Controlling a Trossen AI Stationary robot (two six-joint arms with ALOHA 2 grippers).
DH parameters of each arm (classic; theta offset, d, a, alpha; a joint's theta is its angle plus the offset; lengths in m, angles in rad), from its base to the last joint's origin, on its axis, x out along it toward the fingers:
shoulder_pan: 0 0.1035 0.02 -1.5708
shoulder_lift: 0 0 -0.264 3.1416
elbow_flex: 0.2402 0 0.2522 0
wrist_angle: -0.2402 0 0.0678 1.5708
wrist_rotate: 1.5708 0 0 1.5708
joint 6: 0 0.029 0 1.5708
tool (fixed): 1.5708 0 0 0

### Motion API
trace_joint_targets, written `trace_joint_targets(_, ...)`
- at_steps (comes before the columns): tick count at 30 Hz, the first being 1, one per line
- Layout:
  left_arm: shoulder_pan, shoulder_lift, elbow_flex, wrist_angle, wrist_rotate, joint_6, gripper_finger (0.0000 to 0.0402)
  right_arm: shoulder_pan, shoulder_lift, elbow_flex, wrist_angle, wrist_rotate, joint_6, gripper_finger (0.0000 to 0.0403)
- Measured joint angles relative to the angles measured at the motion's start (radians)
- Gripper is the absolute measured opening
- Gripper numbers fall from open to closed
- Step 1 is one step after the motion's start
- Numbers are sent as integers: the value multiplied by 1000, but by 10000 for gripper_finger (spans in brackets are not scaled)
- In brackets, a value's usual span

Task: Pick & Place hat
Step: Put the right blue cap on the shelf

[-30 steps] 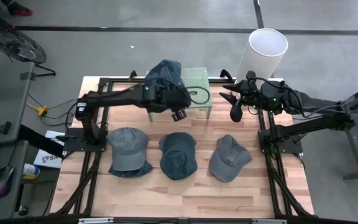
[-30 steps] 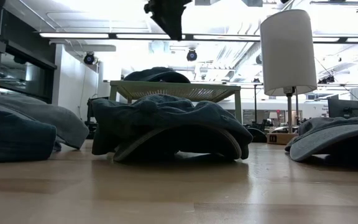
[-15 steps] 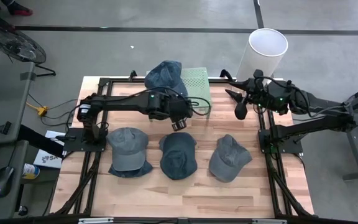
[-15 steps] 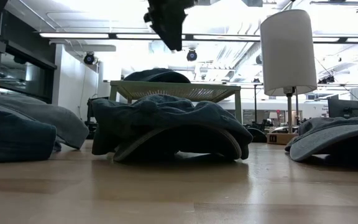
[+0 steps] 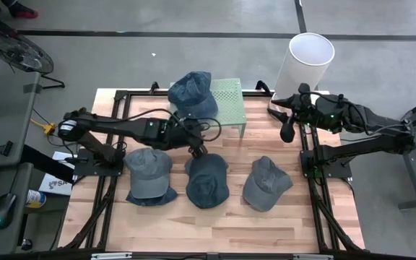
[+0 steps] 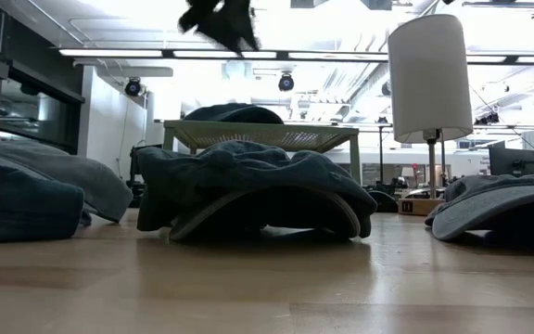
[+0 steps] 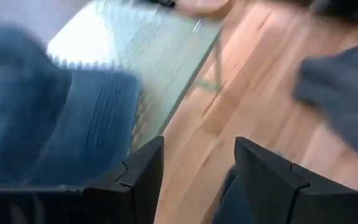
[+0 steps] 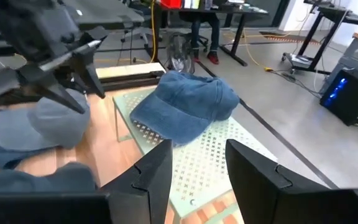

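From the high view I count one denim hat already sitting on the green rack at the far edge of the desk — that part looks done. Four more hats lie nearer me: a grey-blue hat on top of a dark blue one on the left, a dark hat in the middle, a grey hat on the right. My left pincer hangs just above the far edge of the dark hat, carrying nothing. My right pincer waits off the desk's far right corner, beside the white lamp shade.

The low view shows the dark hat untouched on the desk in front of the rack, with the denim hat on top behind it.

In the left wrist view the fingers stand apart with bare wood and part of the dark hat between them, the rack and denim hat ahead.

In the right wrist view those fingers are apart too and hold nothing — the denim hat rests half on the rack.

So I judge one placed, four left, the middle one likely next.
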Motion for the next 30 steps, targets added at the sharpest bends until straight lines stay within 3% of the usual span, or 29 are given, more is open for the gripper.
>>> trace_joint_targets(5,4,12,-68,92,-53,-7,191,0,2,0,-16,-28,-1,142)
trace_joint_targets(10,3,51,-65,199,-163,178,191,0,2,0,-23,-34,-3,142)
trace_joint_targets(19,4,119,-62,230,-274,446,191,0,2,0,-41,-37,-4,142)
trace_joint_targets(30,17,167,-67,198,-318,473,191,0,2,0,-44,-33,-20,142)
